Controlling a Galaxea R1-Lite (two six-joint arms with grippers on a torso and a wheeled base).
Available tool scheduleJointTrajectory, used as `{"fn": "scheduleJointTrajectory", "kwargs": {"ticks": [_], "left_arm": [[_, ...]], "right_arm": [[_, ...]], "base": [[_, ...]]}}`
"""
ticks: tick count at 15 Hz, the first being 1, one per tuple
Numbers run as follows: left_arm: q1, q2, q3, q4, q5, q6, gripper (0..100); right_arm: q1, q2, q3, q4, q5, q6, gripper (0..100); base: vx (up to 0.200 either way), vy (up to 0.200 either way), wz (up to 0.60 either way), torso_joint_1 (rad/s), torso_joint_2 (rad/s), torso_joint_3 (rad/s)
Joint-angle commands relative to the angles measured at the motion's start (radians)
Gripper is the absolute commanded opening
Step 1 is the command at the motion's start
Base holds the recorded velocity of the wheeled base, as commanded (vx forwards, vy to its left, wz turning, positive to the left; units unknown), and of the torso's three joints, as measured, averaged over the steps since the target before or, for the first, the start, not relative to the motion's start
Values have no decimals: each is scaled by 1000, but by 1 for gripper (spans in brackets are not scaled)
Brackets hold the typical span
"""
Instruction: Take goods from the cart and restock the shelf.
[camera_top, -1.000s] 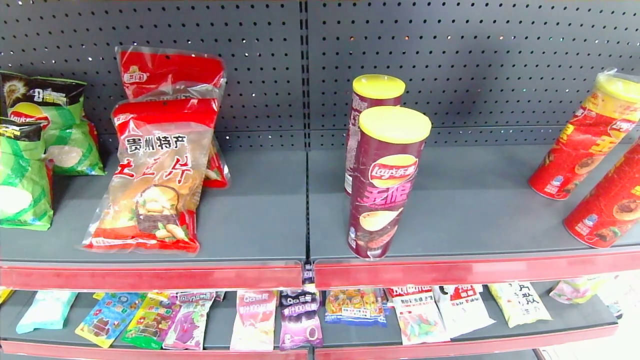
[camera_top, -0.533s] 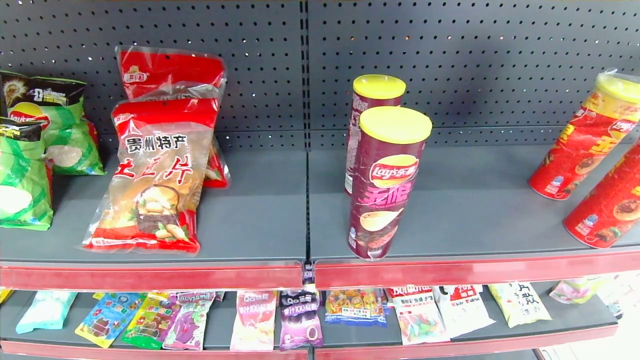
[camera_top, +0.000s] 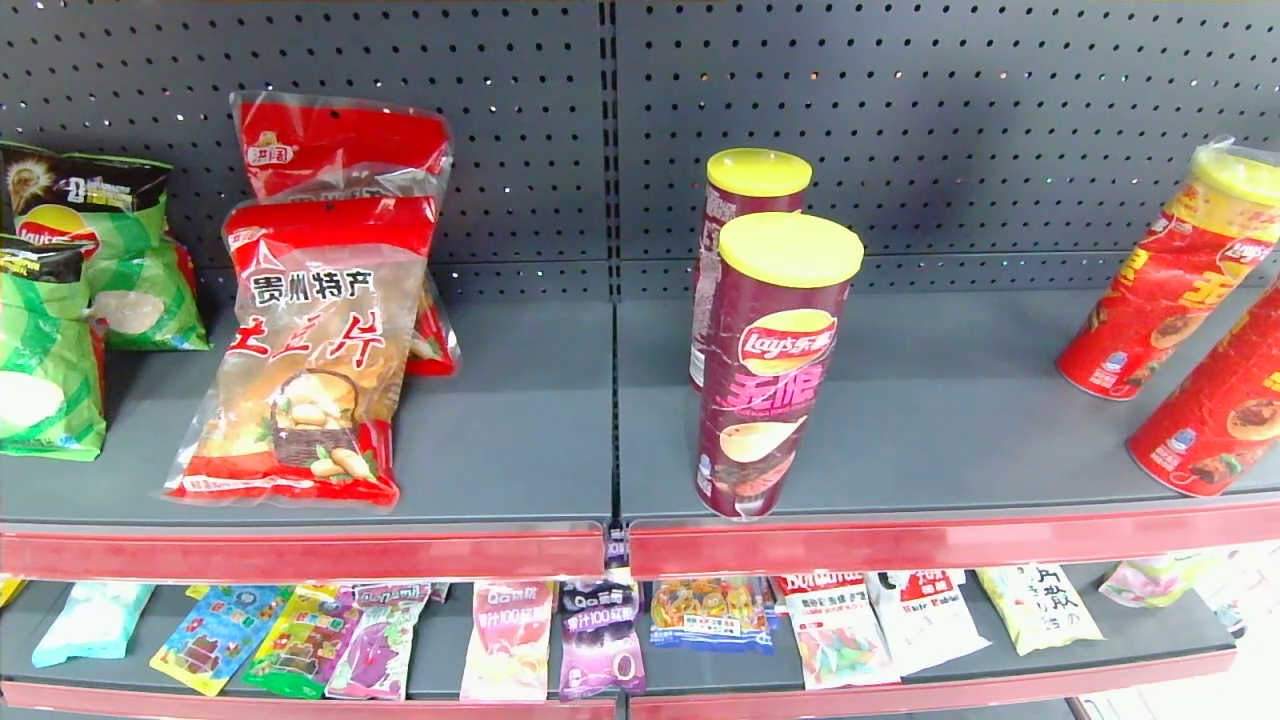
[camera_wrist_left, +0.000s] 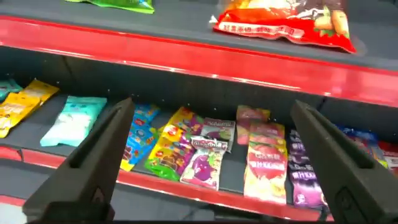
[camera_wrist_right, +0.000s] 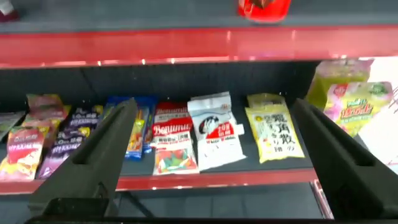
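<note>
Since the left claw (camera_wrist_left: 211, 106) and right claw (camera_wrist_right: 214, 102) hang released and empty before the shelf (camera_top: 930, 420), they should probably turn to the cart and grip one item squarely.

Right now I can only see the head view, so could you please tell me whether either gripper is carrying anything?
Observer: The left gripper is open and empty, facing the lower shelf.
Operator: Thank you. And the right one?
Observer: The right gripper is open and empty as well.
Operator: What lies ahead of it?
Observer: A white packet beside a yellow packet, both lying on that lower shelf.
</note>
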Motion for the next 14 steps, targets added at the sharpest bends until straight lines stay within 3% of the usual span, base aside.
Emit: {"fn": "scheduleJointTrajectory", "kwargs": {"ticks": [1, 3, 5, 6, 14], "left_arm": [[5, -14, 2, -1, -90, -2, 100], [6, -14, 2, 3, -147, 1, 100], [6, -14, 2, 5, -162, 14, 100], [6, -14, 2, 37, -162, 69, 100], [-1, -12, 2, 43, -178, 73, 100]], "right_arm": [[0, 0, 8, 0, 11, -2, 100], [2, 0, 8, -2, 82, -2, 100], [0, 0, 8, -2, 80, -3, 100], [0, 0, 8, -2, 79, -5, 100], [0, 0, 8, -2, 59, 3, 100]], "base": [[0, 0, 0, 0, 0, 0], [0, 0, 0, 0, 0, 0], [0, 0, 0, 0, 0, 0], [0, 0, 0, 0, 0, 0], [0, 0, 0, 0, 0, 0]]}}
